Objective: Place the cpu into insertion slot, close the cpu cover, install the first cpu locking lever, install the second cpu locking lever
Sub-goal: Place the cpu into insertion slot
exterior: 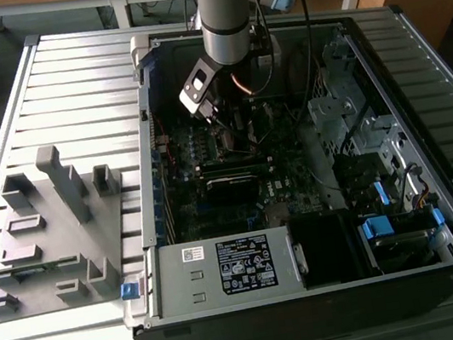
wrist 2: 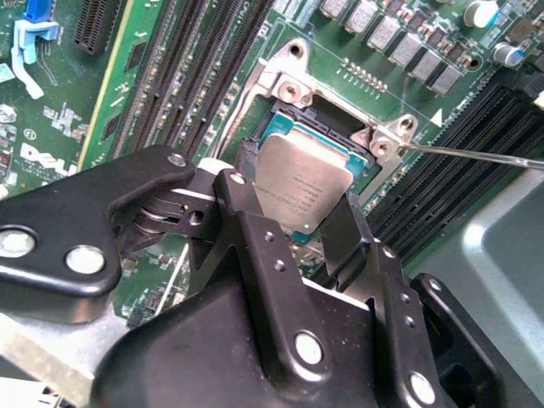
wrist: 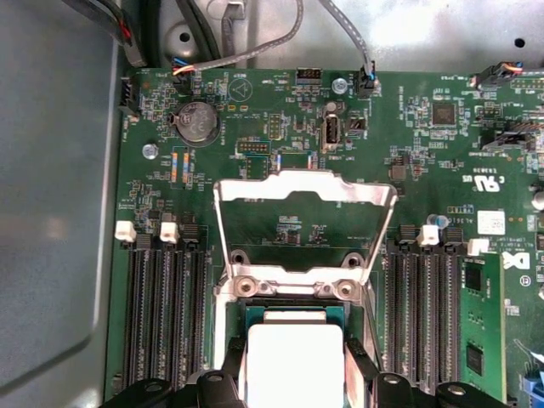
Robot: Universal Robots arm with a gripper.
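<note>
The gripper (wrist 2: 299, 208) is pinching the cpu (wrist 2: 306, 183) over the insertion slot (wrist 2: 285, 127) (cpu cover (wrist: 255, 189) standing open) inside the computer case (exterior: 149, 182).

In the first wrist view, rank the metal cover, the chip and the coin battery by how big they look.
1. metal cover, the raised frame, looks largest.
2. chip, nearer the camera and partly hidden, so its rank against the cover is unsure.
3. coin battery, clearly smallest.

Silver arm (exterior: 228, 42) with pale-blue joint cap; black, screw-studded end effector (wrist 2: 297, 194).
</note>
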